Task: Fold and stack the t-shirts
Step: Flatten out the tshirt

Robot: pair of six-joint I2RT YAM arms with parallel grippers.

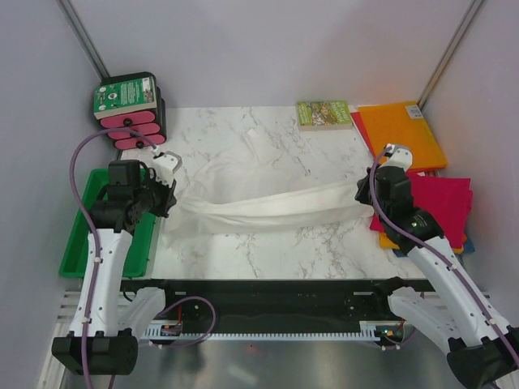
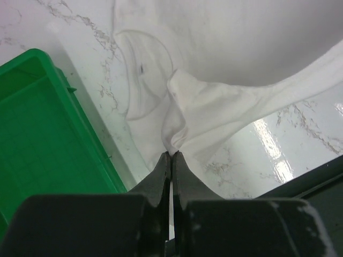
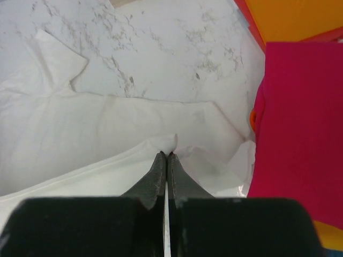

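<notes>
The fold of the white t-shirt (image 1: 268,207) is judged to be the step in hand. The shirt is spread on the marble table (image 1: 324,247) between the arms, and its near edge is raised off the surface and drawn into a taut band between the two grippers. The left gripper (image 2: 171,155) is seen closed tight on a bunched pinch of cloth at the shirt's left end, near the green tray (image 2: 37,134). The right gripper (image 3: 167,155) is likewise clamped on a small peak of cloth at the right end, close to the folded magenta t-shirt (image 1: 442,203). The folded orange t-shirt (image 1: 401,130) is laid farther back on the right. The fold is not yet laid down. For the next move, the held edge would probably have to be carried away from the arms and over the flat part, with both ends level and the tension even, so that no skew is folded in before release.
</notes>
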